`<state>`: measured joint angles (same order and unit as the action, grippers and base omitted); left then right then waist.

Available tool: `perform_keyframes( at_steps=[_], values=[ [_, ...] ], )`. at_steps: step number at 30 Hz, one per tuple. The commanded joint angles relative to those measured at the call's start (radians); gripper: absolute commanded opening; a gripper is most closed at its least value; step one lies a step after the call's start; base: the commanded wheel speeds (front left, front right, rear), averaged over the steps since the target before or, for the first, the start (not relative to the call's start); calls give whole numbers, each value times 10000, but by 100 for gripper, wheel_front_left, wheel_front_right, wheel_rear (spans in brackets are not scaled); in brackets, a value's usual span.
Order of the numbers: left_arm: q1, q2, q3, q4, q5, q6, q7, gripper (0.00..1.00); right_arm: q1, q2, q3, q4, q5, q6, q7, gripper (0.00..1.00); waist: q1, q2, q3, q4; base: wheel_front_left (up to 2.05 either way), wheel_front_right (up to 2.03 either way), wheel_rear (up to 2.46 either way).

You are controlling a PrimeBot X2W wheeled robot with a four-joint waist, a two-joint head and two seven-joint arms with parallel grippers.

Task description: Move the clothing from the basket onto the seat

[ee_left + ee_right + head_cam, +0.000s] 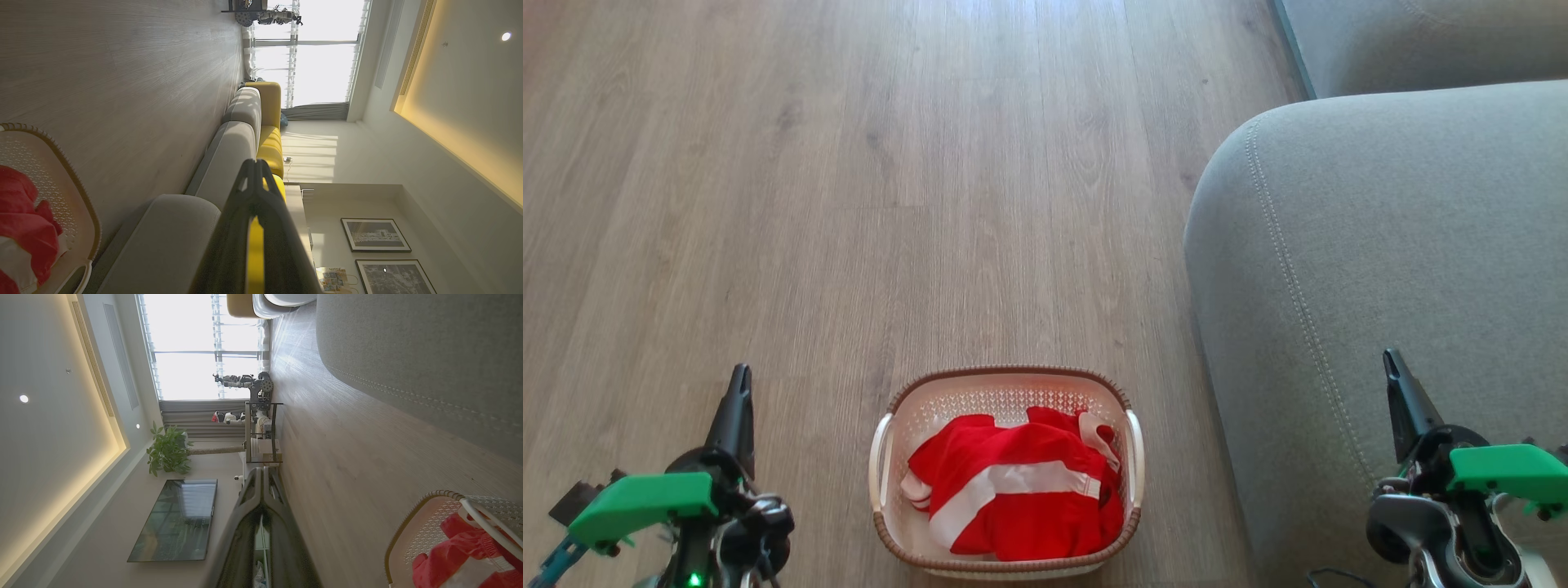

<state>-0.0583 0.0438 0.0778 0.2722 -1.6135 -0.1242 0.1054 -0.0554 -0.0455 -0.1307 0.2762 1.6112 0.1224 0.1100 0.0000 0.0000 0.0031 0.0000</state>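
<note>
Wood-plank floor [849, 204] takes up most of the head view. Grey sofa seat [1405, 245] is on the right side, with a rounded edge, a double stitched seam along it, and nothing lying on the part in view. The basket [1005, 374] sits on the floor at bottom centre, near the seat's edge but not touching it: cream perforated walls, brown braided rim, a white handle on each short side. The clothing [1021, 490] is all inside the basket, a crumpled red heap with a white stripe running diagonally across it and white trim at the upper right; it covers most of the basket bottom.

Left gripper [737, 408] hovers over the floor, well left of the basket, fingers pointing up the view. In the left wrist view the two tips meet, clenched on nothing. Right gripper [1398, 392] hovers over the seat, right of the basket. In the right wrist view its tips are also pressed together, empty. Neither gripper touches the basket or the clothing.
</note>
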Motion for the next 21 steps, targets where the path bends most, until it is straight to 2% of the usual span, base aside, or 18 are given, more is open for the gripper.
perform_keyframes(
  at_steps=[1, 10, 11, 14, 21],
  values=[
    [-496, 64, 357, -273, 45, -65, 76, 0, -525, -47, 172, -315, -22, 83, 30, 0, 0, 0, 0, 0, 0, 0, 0],
    [-496, 64, 357, -273, 45, -65, 76, 0, -525, -47, 172, -315, -22, 83, 30, 0, 0, 0, 0, 0, 0, 0, 0],
    [-1, 0, 1, -1, 0, 0, -1, 100, -1, 0, 0, -1, 0, 0, 1, 100, 0, 0, 0, 0, 0, 0, 0],
    [115, -15, -25, 288, 0, 11, -33, 100, 119, 38, 51, 280, -1, -5, -16, 100, 0, 0, 0, 1, 0, 0, 0],
    [119, -10, -84, 128, 2, 7, -239, 100, 137, 33, 194, 34, 22, 0, -227, 100, 0, 0, -5, 13, 0, 0, 0]
  ],
)
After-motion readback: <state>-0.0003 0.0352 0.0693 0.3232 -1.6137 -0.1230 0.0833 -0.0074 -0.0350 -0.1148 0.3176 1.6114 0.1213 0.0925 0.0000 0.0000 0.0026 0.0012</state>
